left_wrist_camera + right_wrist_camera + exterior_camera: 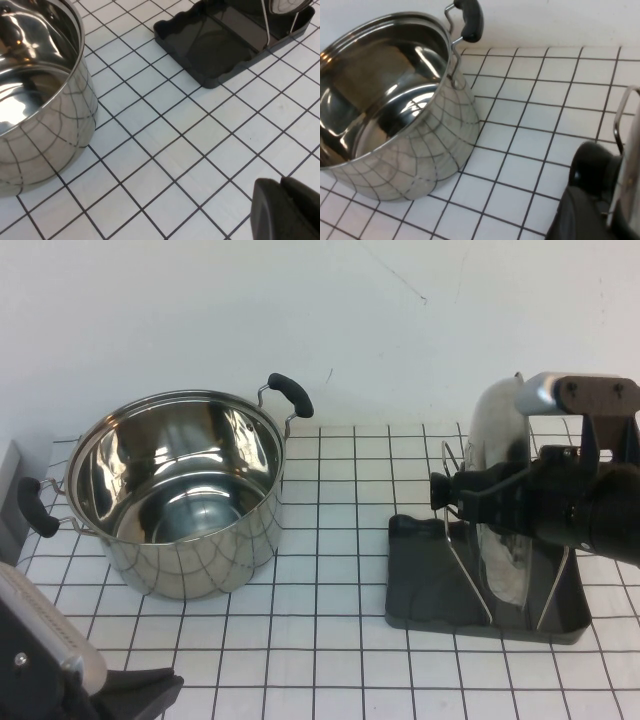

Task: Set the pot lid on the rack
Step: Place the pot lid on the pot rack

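The right gripper [462, 492] reaches level over the rack [430, 590], jaws pinching the upright pot lid [497, 445] by its knob. The left gripper [140, 690] is raised by the near table edge; whether its jaws are spread, I cannot tell.

No readable text, label, brand, number or sign appears anywhere in the three views — not on the pot lid [497, 510], the rack [430, 590], the steel pot [180, 495] or the gridded worktop [330, 640]. The left gripper [140, 692], raised at the near left, and the right gripper [470, 495], at the lid's knob, carry no markings either.
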Tool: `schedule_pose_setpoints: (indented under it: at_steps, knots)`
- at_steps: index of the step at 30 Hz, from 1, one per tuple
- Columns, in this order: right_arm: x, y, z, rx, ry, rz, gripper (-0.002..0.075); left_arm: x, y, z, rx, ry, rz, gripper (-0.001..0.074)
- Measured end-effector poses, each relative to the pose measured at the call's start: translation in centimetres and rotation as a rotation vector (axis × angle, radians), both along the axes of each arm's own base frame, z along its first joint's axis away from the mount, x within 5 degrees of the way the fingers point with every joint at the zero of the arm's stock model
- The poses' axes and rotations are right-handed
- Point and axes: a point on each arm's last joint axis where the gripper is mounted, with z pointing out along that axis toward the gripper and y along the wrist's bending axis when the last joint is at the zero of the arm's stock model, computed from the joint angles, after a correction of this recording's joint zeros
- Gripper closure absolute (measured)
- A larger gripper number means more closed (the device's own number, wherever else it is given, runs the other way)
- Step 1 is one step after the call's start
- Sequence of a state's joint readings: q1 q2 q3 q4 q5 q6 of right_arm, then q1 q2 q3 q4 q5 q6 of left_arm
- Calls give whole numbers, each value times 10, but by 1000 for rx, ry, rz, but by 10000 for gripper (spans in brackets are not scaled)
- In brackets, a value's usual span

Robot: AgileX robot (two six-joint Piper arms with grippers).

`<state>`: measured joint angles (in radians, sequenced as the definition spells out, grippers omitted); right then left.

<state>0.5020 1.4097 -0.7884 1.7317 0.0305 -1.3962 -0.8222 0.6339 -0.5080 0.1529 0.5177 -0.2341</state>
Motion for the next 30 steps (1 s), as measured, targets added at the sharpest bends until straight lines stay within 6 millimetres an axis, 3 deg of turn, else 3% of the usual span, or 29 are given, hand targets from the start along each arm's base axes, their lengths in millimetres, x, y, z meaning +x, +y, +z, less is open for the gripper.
schedule_pose_setpoints:
  at_steps: [12, 20, 30]
  knots:
    - [2, -5, 0, -91, -47, -15, 256, 0, 0, 0, 2, -2, 0, 736]
    - [-11, -17, 32, -104, -174, -28, 216, 0, 1, -1, 12, 7, 2, 736]
    - [-48, -34, 86, -72, -410, 24, 218, 0, 0, 0, -15, 19, 15, 737]
